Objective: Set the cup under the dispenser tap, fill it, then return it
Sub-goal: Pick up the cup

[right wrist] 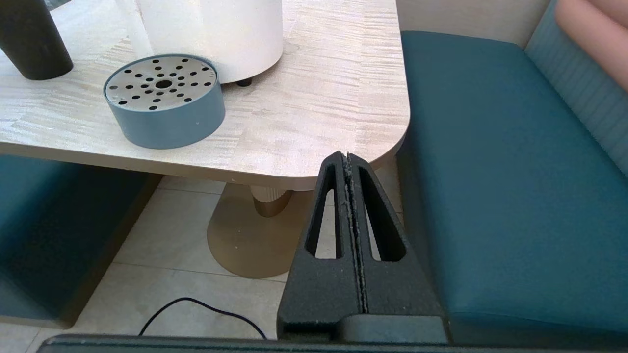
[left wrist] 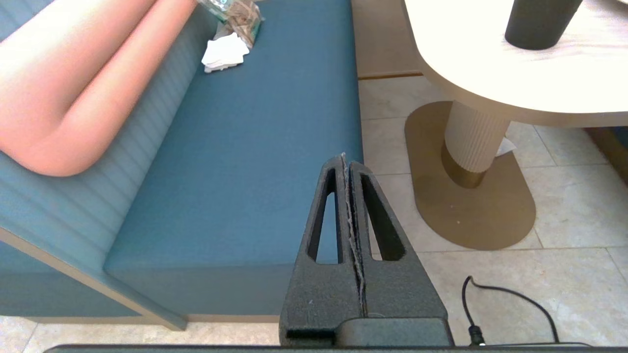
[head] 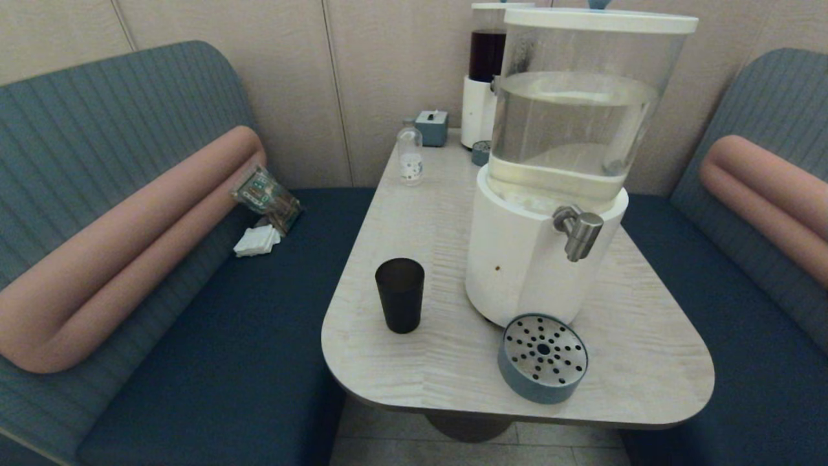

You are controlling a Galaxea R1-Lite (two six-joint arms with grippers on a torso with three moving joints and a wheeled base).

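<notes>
The dark tapered cup stands upright on the table's front left part, left of the big dispenser; its base shows in the left wrist view and the right wrist view. The brushed-steel dispenser tap juts downward from the white base of the clear-tank dispenser, above a round blue drip tray. Neither arm shows in the head view. My left gripper is shut and empty, low beside the left bench. My right gripper is shut and empty, below the table's front right corner.
A small clear bottle, a blue box and a smaller dispenser with dark red liquid stand at the table's back. Teal benches flank it; napkins and a packet lie on the left one. A cable runs over the floor.
</notes>
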